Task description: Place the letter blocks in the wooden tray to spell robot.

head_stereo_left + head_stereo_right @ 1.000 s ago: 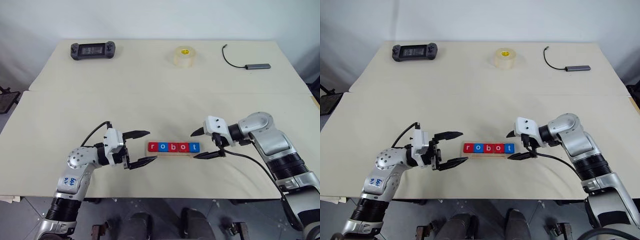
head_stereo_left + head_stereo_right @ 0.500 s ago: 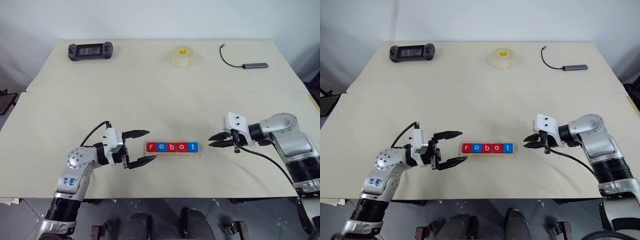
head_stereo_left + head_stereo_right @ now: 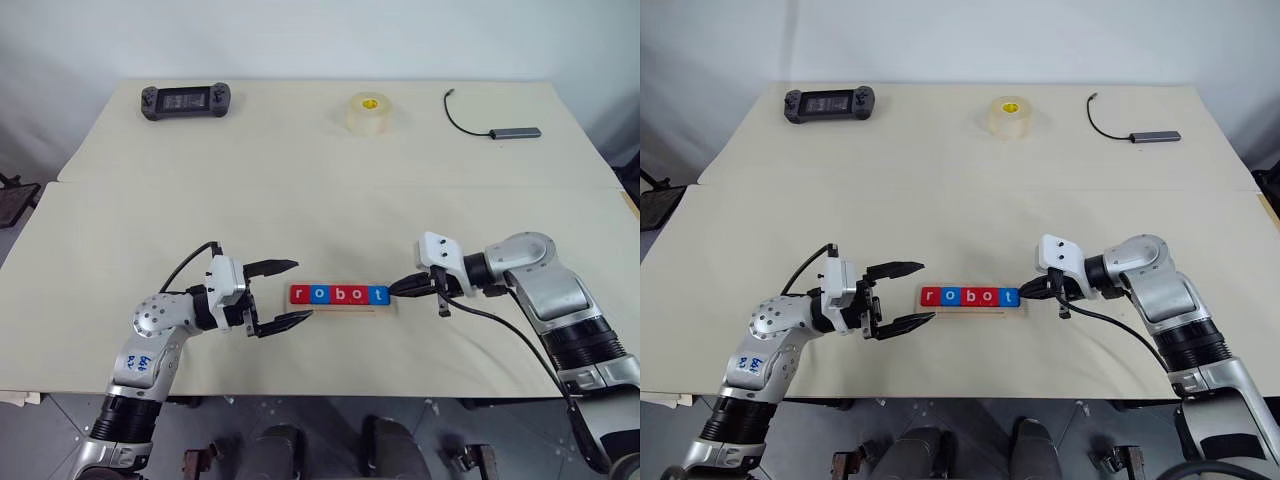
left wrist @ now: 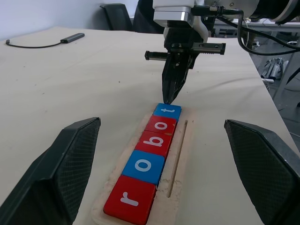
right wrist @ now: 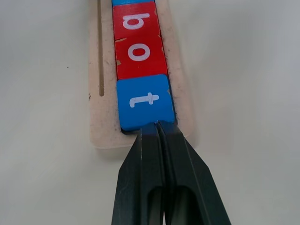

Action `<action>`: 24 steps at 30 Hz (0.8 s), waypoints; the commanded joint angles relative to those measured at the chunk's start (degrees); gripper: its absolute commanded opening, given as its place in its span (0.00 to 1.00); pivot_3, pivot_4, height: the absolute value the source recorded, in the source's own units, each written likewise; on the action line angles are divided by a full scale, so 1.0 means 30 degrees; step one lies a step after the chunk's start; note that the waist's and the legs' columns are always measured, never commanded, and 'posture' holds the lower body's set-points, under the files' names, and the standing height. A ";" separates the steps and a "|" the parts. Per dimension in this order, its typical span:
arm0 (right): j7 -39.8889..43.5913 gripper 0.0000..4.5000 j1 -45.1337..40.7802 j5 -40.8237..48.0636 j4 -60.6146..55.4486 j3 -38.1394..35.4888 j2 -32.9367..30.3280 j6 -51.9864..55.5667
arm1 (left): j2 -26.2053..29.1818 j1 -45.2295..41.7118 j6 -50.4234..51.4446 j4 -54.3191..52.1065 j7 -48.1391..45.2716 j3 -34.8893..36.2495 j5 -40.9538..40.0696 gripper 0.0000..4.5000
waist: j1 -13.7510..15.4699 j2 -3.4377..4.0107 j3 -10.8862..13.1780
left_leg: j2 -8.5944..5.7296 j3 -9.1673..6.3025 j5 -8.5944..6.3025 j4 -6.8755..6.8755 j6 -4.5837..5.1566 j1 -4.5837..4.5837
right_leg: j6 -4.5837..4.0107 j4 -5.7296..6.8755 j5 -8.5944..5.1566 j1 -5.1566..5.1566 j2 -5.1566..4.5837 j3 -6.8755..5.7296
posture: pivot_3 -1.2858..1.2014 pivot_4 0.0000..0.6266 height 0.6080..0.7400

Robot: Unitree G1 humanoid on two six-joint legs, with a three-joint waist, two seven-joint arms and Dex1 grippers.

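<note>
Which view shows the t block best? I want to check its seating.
The right wrist view: the t block is close, at the tray's end, the shut right tool at its edge. The left wrist view shows it farther off; the head views, tiny.

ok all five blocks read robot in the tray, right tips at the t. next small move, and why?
Probably a light push from the shut right gripper on the blue t block, leftward along the wooden tray. Its closed tips sit at that block's outer edge, the tray's spare length lies on that side, and the open left gripper waits off the opposite end. Then retract.
</note>
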 commanded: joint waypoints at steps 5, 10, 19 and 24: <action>0.0013 0.28 0.3371 0.3552 -0.2405 -0.5339 -0.1296 -0.2133 | 0.1053 0.0403 -0.0081 -0.0367 -0.0687 0.0940 -0.0499 1.00 | 0.0162 0.0000 0.0000 | -0.0002 0.0001 0.0000 -0.0003 0.0000 -0.0001 | 0.0000 -0.0007 0.0000 0.0002 0.0000 0.0000 | 0.52 0.24 1.00; 0.1651 0.68 0.6897 0.6212 -0.3157 -0.8500 -0.1865 -0.3803 | 0.2047 0.0384 -0.0047 0.0319 -0.1439 0.1719 -0.0773 1.00 | 0.0335 0.0000 0.0000 | 0.0008 0.0014 -0.0001 -0.0007 0.0000 0.0016 | 0.0001 -0.0008 0.0000 0.0026 0.0005 -0.0004 | 0.52 0.24 1.00; 0.1050 0.98 0.8207 0.6783 -0.2470 -0.9659 -0.2141 -0.4535 | 0.2879 0.0108 -0.0309 0.0694 -0.1128 0.2617 -0.0114 1.00 | 0.0355 0.0001 0.0000 | 0.0023 0.0030 -0.0001 -0.0003 0.0000 0.0040 | 0.0001 0.0004 0.0001 0.0027 0.0009 0.0018 | 0.52 0.24 1.00; 0.0223 0.98 0.8130 0.6973 -0.2611 -0.9481 -0.1658 -0.4798 | 0.2692 0.0334 -0.0310 0.0615 -0.0683 0.2698 -0.0218 1.00 | 0.0375 0.0000 0.0000 | 0.0018 0.0028 -0.0001 -0.0003 0.0000 0.0036 | 0.0001 0.0004 0.0001 0.0026 0.0005 0.0017 | 0.52 0.24 1.00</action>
